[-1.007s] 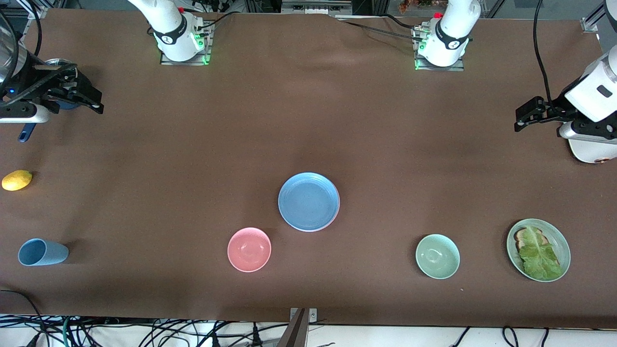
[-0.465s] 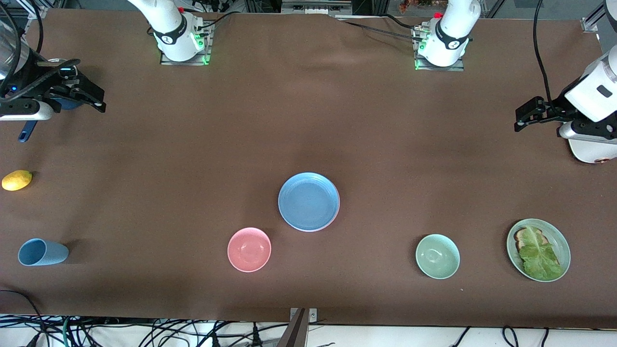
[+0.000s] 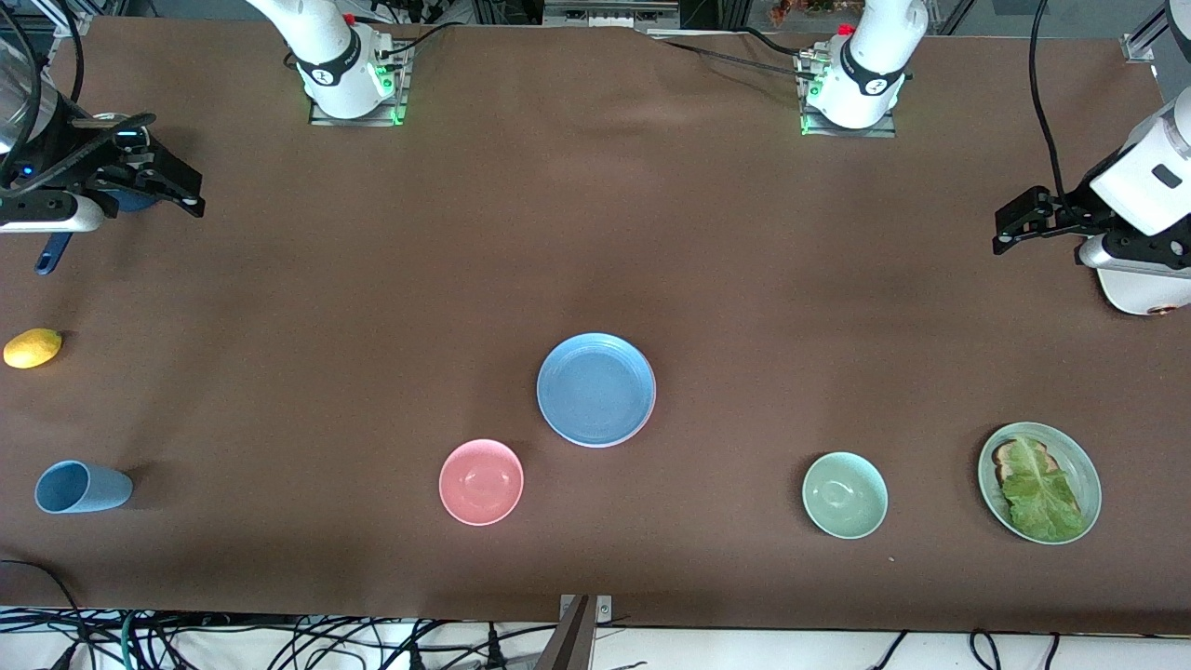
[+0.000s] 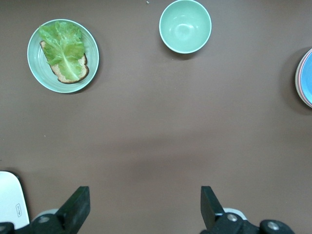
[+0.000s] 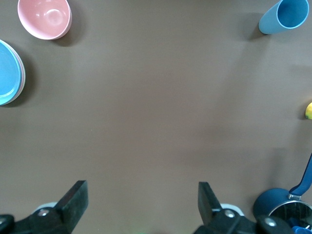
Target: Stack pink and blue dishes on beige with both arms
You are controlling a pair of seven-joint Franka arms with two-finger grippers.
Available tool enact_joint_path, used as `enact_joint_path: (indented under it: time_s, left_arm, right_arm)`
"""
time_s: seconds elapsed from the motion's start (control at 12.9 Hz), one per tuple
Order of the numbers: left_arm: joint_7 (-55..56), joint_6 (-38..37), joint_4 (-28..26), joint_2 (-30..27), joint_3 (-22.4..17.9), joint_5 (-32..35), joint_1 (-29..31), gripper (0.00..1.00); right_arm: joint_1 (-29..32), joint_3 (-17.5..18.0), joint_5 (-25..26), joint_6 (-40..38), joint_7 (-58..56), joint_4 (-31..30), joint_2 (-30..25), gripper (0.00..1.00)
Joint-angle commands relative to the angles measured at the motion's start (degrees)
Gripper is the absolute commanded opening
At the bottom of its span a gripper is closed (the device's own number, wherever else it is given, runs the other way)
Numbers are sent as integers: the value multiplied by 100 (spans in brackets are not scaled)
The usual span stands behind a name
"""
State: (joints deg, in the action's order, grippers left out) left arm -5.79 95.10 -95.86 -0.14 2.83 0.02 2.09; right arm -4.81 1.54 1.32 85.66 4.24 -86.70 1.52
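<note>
Since a second ago the right tool (image 3: 177,191) has drifted slightly toward the robots' bases at the right arm's end of the desk; over the last half second nothing has shifted. It hangs empty with its black fingers (image 5: 73,197) spread wide, over the desk (image 3: 372,279) just beside a dark blue pot (image 5: 273,204) with a steel rim and a blue handle. The left tool (image 3: 1014,223) waits at the left arm's end, likewise spread and empty, its flat black fingers (image 4: 78,207) over bare brown cloth.

The blue plate (image 3: 595,389) is the landmark, round, flat and matte, at the middle of the desk. It lies on top of other plates: pink and pale rims (image 4: 298,80) peek out beneath its edge, so the stack seems made, though the beige plate cannot be told for sure.

Nearer the front camera than the blue plate, toward the right arm's end, sits a small deep pink bowl (image 3: 481,482). Well apart from the plate toward that end are an upright blue cup (image 3: 82,487) and a yellow lemon (image 3: 33,347). Toward the left arm's end stand a smooth pale green bowl (image 3: 845,495) and a pale green plate (image 3: 1084,456) bearing bread under a crinkled lettuce leaf (image 3: 1037,489).
</note>
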Motion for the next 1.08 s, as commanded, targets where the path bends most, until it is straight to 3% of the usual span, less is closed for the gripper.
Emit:
enact_joint_path:
  time_s: [0.0, 1.01]
  left_arm:
    - [-98, 17, -30, -30, -28, -72, -33, 100]
    - [-98, 17, -30, -30, -28, -72, -33, 100]
  right_arm:
    - [-11, 5, 87, -85, -28, 135, 32, 100]
    - [24, -22, 52, -155, -37, 118, 67, 100]
